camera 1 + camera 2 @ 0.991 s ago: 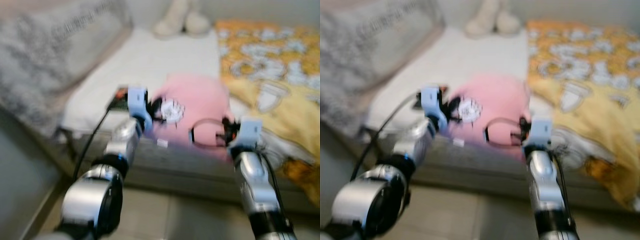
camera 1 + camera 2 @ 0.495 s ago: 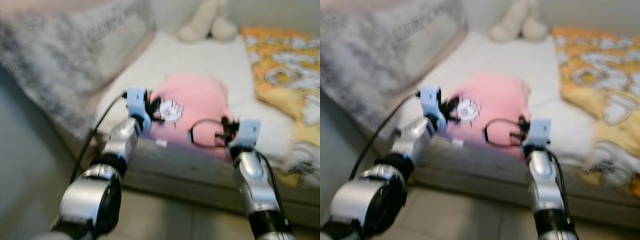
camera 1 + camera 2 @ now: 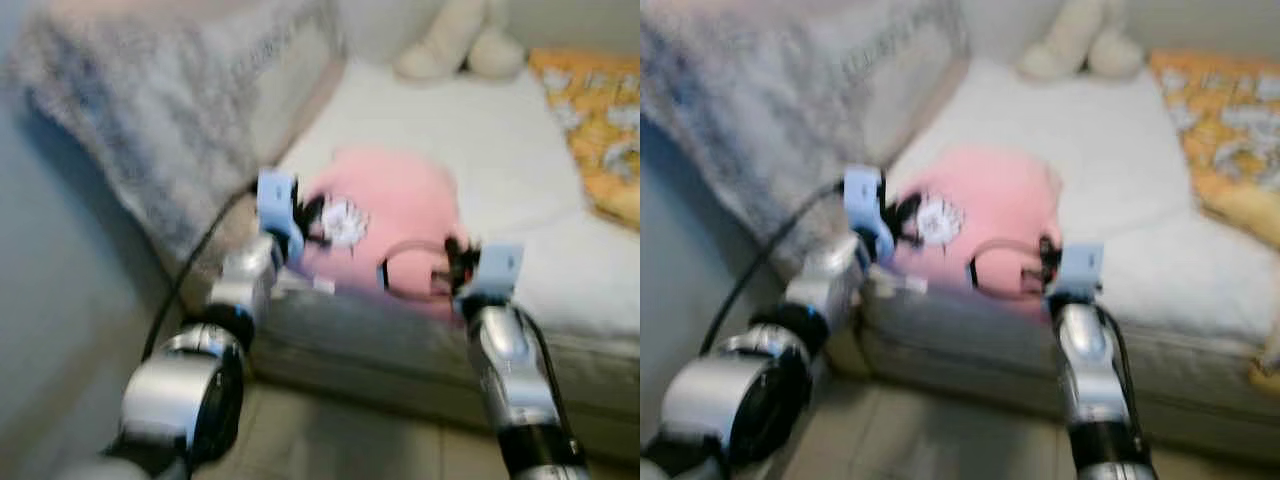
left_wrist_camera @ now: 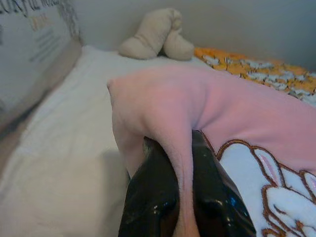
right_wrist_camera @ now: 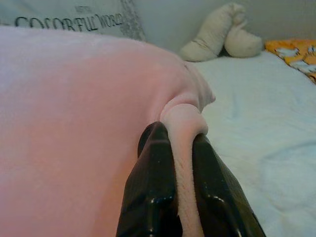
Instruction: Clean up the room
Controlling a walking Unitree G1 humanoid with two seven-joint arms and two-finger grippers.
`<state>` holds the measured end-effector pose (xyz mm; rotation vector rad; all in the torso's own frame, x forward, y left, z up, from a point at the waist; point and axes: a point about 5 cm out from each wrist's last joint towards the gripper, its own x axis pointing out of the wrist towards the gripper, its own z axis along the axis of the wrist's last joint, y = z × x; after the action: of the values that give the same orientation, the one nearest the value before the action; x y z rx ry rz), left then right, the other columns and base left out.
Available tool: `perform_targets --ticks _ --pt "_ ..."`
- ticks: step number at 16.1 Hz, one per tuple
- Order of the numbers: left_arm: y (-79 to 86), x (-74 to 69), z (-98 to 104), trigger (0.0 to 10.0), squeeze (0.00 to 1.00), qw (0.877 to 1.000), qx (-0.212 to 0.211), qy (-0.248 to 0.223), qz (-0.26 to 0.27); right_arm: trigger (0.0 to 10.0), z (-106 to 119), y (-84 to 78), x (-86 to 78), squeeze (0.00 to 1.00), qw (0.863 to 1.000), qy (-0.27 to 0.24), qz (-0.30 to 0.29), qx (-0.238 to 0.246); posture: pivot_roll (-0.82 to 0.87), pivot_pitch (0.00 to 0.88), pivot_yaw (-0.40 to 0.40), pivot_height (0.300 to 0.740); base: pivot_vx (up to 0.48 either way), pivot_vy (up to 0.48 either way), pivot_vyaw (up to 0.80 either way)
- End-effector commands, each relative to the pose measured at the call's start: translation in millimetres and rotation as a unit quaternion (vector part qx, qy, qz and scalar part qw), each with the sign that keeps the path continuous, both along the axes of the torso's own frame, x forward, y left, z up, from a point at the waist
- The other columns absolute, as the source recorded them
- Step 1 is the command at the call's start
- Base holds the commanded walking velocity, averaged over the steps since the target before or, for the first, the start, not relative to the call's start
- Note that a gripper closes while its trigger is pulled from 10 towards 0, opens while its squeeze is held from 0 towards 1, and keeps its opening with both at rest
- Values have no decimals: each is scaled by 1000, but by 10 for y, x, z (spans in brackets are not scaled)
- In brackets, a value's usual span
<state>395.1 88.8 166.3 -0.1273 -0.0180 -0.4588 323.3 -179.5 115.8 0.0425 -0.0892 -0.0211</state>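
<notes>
A plump pink cushion (image 3: 395,215) with a white cartoon print is held between my two grippers above the near edge of the bed. My left gripper (image 4: 182,163) is shut on a fold of its edge; the black fingers (image 4: 153,197) pinch the pink cloth. My right gripper (image 5: 178,148) is shut on another fold at the cushion's other side. In the eye views the left gripper (image 3: 310,215) is at the cushion's left and the right gripper (image 3: 450,260) at its lower right.
The bed's white sheet (image 3: 480,140) stretches behind the cushion. A cream plush toy (image 3: 460,45) sits at its far end, an orange patterned blanket (image 3: 600,120) at the right. A grey printed pillow (image 3: 170,120) leans at the left. Tiled floor (image 3: 330,440) lies below.
The camera has swung left: the orange blanket slid toward the right edge and more wall and pillow show at the left. Both grippers keep their hold on the pink cushion.
</notes>
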Motion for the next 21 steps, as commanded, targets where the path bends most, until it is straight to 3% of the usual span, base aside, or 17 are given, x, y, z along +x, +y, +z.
perform_targets --ticks 1,3,4,6,11,21 --pt "249 59 138 10000 0 999 -9 -27 43 10000 5 -86 -17 0 1000 -5 -26 7 6 0 92 740 379 296 0" --pt "231 59 142 10000 0 999 -7 -29 43 10000 9 -101 -22 0 1000 -7 -30 5 5 0 92 740 379 296 0" --pt "227 48 192 10000 0 997 -14 -56 44 10000 33 -111 -26 0 999 -16 -32 4 4 0 91 740 360 315 0" --pt "215 53 161 10000 0 998 -3 -43 48 10000 53 -123 -21 0 999 -18 -32 4 3 0 91 740 0 0 0" --pt "196 57 151 10000 0 997 -1 -40 65 10000 44 -141 -16 0 999 -12 -32 3 -1 0 89 740 451 0 0" --pt "-46 27 141 10000 0 999 2 -39 34 10000 58 -238 -29 0 999 -12 -46 -3 6 0 99 740 471 0 0"
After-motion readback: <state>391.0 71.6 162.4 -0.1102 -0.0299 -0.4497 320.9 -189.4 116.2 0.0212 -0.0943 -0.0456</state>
